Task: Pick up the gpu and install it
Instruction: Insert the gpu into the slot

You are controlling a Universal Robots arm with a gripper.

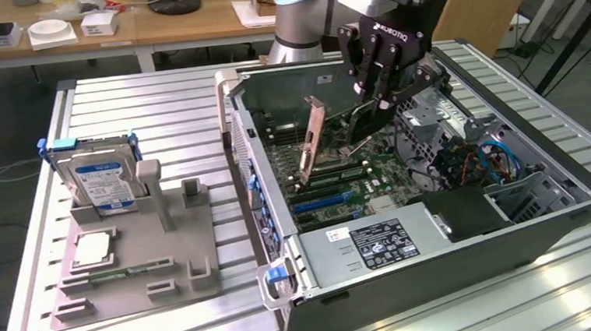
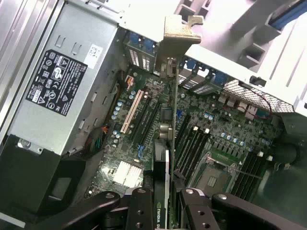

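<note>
Claw: gripper (image 1: 380, 106) (image 2: 165, 213) was clenched on the gpu, one finger on each flat face of the card, reaching down into the open case
Fingers: black linked fingers (image 2: 139, 208) seen in the wrist view pressed against either side of the card's near end
Gpu: gpu (image 1: 318, 130) (image 2: 166, 167) was held edge-on and blade-like in the wrist view, with its pale metal bracket at the end away from the claw, short of the case's rear wall
Gpu attitude: tilted in the exterior view, bracket end toward the exterior view's left
Gpu seating: the card's lower edge sat over the motherboard's slot area; could not tell whether it touched a slot
Motherboard: green motherboard (image 1: 340, 179) (image 2: 230, 129) lay flat in the case beneath the card; a pale long slot (image 2: 130, 112) ran just beside the card's line, and dark memory slots (image 2: 192, 143) lay on its other side
Power supply: grey box with a black label (image 1: 376, 244) (image 2: 62, 86), at the case's near end in the exterior view
Case: black computer case (image 1: 440, 292) lay on its side, open upward, on the slatted metal table (image 1: 145, 106)
Fixture: grey holder (image 1: 138, 290) lay well apart from the case, at the exterior view's left
Hard drive: blue-and-white labelled drive (image 1: 104, 183) stood upright in the holder
</note>
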